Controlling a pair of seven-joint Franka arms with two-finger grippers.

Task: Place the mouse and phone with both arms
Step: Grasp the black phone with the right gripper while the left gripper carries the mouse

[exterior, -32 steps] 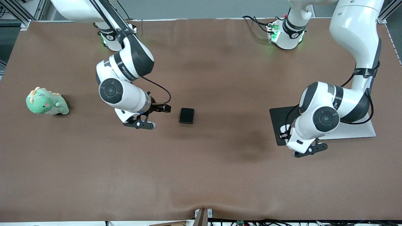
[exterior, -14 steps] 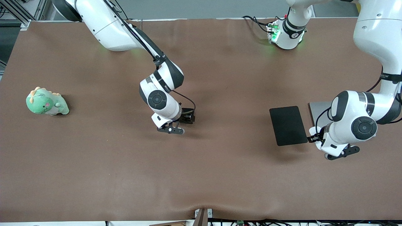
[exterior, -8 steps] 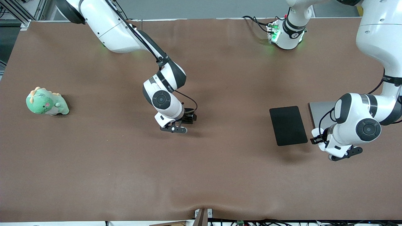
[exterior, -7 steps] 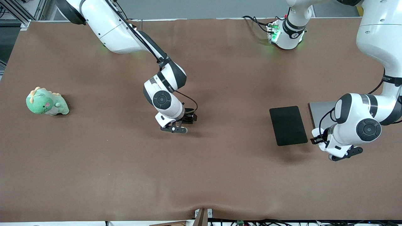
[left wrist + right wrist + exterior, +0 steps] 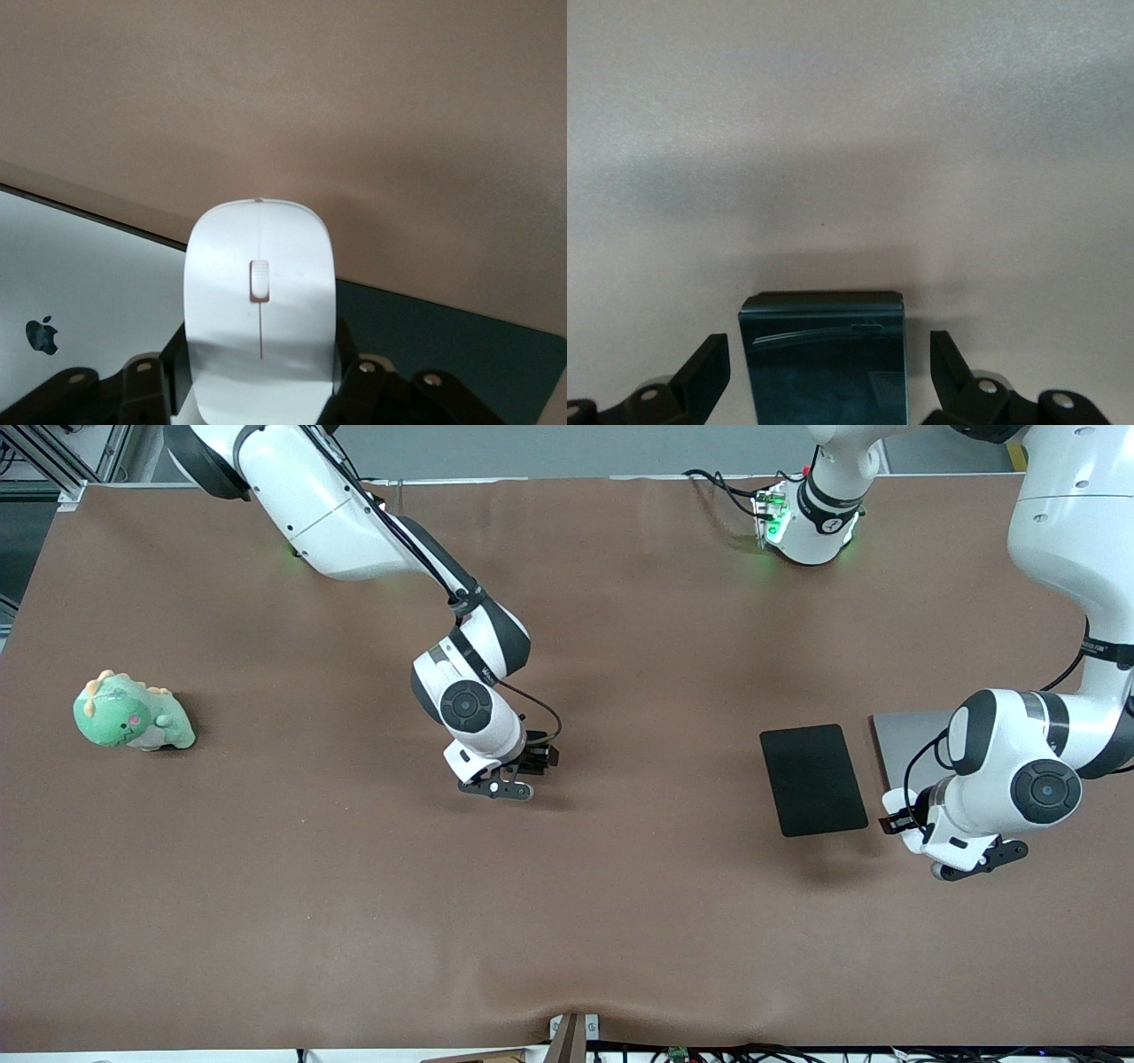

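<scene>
- An Apple logo (image 5: 41, 336), a dark apple silhouette, is showing on the silver laptop lid (image 5: 80, 292) lying beneath and just beside the left gripper (image 5: 257, 376), which is clamping the white mouse (image 5: 259, 310).
- Small pale lettering is running along the dark band near the wrist of the right arm (image 5: 483, 666) in the front view, but it is proving too small to read.
- No other text, numbers or signs are showing legibly anywhere.
</scene>
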